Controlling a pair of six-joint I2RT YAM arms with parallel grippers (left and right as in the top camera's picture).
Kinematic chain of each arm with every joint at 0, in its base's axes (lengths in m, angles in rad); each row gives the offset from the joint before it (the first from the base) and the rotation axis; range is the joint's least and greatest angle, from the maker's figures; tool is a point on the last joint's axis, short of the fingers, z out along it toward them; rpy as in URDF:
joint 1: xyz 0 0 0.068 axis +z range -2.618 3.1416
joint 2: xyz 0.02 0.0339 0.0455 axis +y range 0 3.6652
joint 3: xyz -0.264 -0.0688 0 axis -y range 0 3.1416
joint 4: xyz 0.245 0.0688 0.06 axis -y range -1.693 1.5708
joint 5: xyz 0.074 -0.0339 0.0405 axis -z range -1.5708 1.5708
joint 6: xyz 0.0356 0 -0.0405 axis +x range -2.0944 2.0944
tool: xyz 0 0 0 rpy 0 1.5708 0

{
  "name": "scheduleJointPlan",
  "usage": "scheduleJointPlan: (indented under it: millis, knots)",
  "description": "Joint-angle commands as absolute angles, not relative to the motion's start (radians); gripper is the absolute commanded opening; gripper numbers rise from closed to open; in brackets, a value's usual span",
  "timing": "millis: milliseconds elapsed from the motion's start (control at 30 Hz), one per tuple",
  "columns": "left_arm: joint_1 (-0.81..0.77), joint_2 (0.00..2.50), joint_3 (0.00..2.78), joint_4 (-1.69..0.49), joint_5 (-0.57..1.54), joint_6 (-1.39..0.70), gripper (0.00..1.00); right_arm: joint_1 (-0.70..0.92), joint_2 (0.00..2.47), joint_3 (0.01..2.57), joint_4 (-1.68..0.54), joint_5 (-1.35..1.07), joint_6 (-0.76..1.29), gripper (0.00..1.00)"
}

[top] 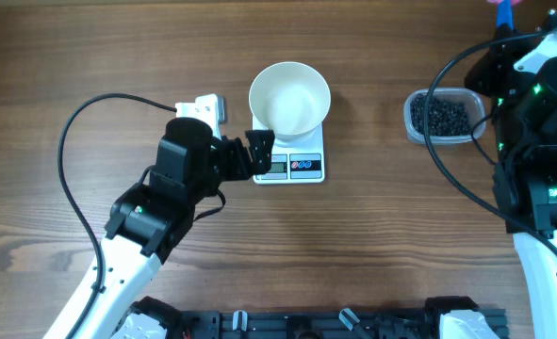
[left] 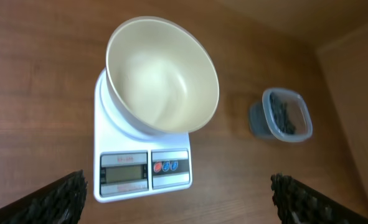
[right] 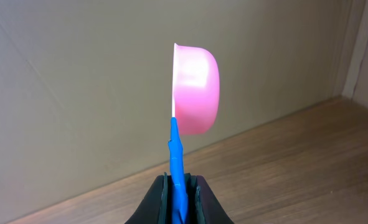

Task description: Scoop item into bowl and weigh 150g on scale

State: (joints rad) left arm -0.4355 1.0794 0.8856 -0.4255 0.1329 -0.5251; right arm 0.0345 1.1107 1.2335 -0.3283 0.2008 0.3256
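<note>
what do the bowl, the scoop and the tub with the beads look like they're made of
Bowl: probably plastic or melamine, hard to tell which; smooth off-white with a soft sheen and a thin rim.
Scoop: plastic; a glossy pink cup that seems to let some light through, on a blue handle.
Tub: clear plastic; the dark beads show through its wall.

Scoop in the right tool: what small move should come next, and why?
Probably lower the scoop toward the beads in the tub: the right tool grips it aloft, and the bowl on the scale is empty.
</note>
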Motion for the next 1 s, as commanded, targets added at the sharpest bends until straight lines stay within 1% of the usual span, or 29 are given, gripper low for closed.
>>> scheduleJointPlan:
  millis: [0, 67, 100, 167, 200, 233, 267, 300, 467, 633, 767, 900, 967]
  knots:
    - [-0.462, 1.092, 0.891, -0.512, 0.183, -0.531, 1.0, 0.032, 1.095, 1.257, -0.333, 0.181, 0.288, 0.04]
    - [-0.53, 1.151, 0.89, -0.593, 0.13, -0.532, 1.0, 0.032, 1.095, 1.257, -0.333, 0.181, 0.289, 0.04]
    - [-0.554, 1.177, 0.89, -0.602, 0.101, -0.532, 1.0, 0.032, 1.095, 1.257, -0.334, 0.181, 0.289, 0.04]
    - [-0.603, 1.238, 0.89, -0.561, 0.041, -0.599, 1.0, 0.032, 1.095, 1.257, -0.332, 0.181, 0.291, 0.04]
    - [-0.613, 1.257, 0.89, -0.525, 0.04, -0.62, 0.91, 0.032, 1.095, 1.257, -0.333, 0.181, 0.291, 0.04]
    - [-0.62, 1.272, 0.89, -0.488, 0.04, -0.622, 0.63, 0.032, 1.095, 1.257, -0.335, 0.181, 0.291, 0.04]
    - [-0.622, 1.281, 0.89, -0.47, 0.039, -0.622, 0.21, 0.032, 1.095, 1.257, -0.337, 0.181, 0.291, 0.04]
    - [-0.622, 1.297, 0.89, -0.458, 0.039, -0.622, 0.04, 0.032, 1.095, 1.257, -0.34, 0.181, 0.291, 0.04]
    - [-0.633, 1.412, 0.89, -0.436, 0.04, -0.621, 0.04, 0.032, 1.095, 1.257, -0.352, 0.181, 0.291, 0.04]
    - [-0.686, 1.587, 0.89, -0.297, 0.031, -0.614, 0.04, 0.032, 1.095, 1.257, -0.351, 0.181, 0.29, 0.04]
    - [-0.689, 1.7, 0.89, -0.222, -0.028, -0.614, 0.04, 0.032, 1.095, 1.257, -0.35, 0.181, 0.29, 0.04]
    - [-0.689, 1.717, 0.89, -0.105, -0.028, -0.614, 0.04, 0.032, 1.095, 1.257, -0.352, 0.181, 0.29, 0.04]
    - [-0.689, 1.717, 0.89, -0.087, -0.072, -0.615, 0.04, 0.032, 1.095, 1.257, -0.352, 0.181, 0.291, 0.04]
